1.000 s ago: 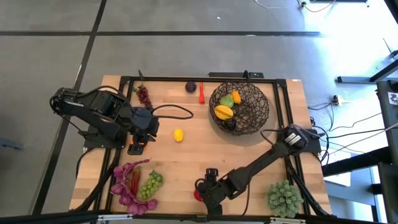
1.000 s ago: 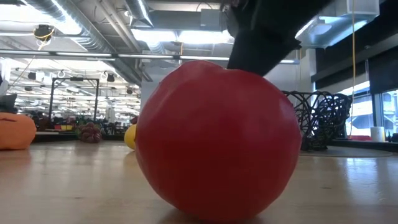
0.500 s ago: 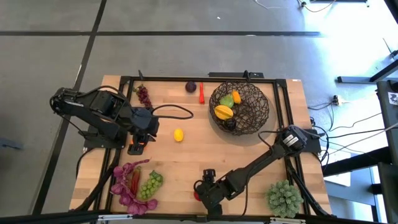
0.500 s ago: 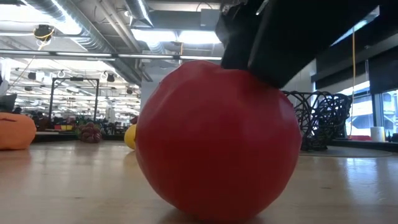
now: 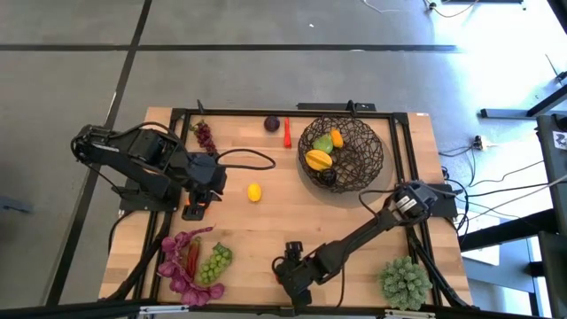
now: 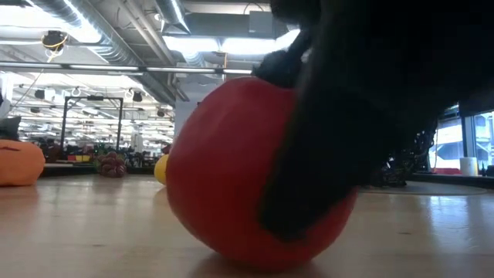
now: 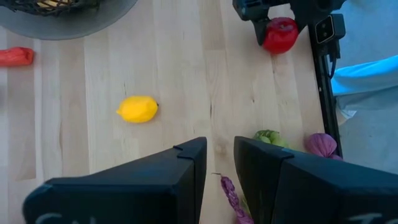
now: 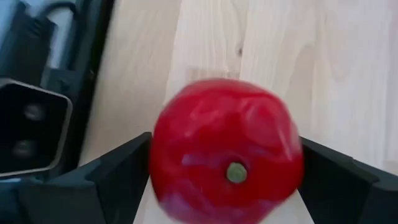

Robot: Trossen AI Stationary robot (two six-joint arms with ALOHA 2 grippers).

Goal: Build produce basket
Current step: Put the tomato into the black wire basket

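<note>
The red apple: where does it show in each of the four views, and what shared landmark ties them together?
High view: red apple at the near table edge, mostly hidden under the right gripper.
Low view: fills the picture's centre, dark gripper across it.
Left wrist view: small, far off.
Right wrist view: centred between the open fingers.
Shared landmark: the right gripper around it.

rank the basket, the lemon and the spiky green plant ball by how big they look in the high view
1. The basket, clearly the largest.
2. The spiky green plant ball, well smaller than the basket.
3. The lemon, smallest by far.
The camera looks down on all three at a slant, but nearness hardly skews this order.
</note>
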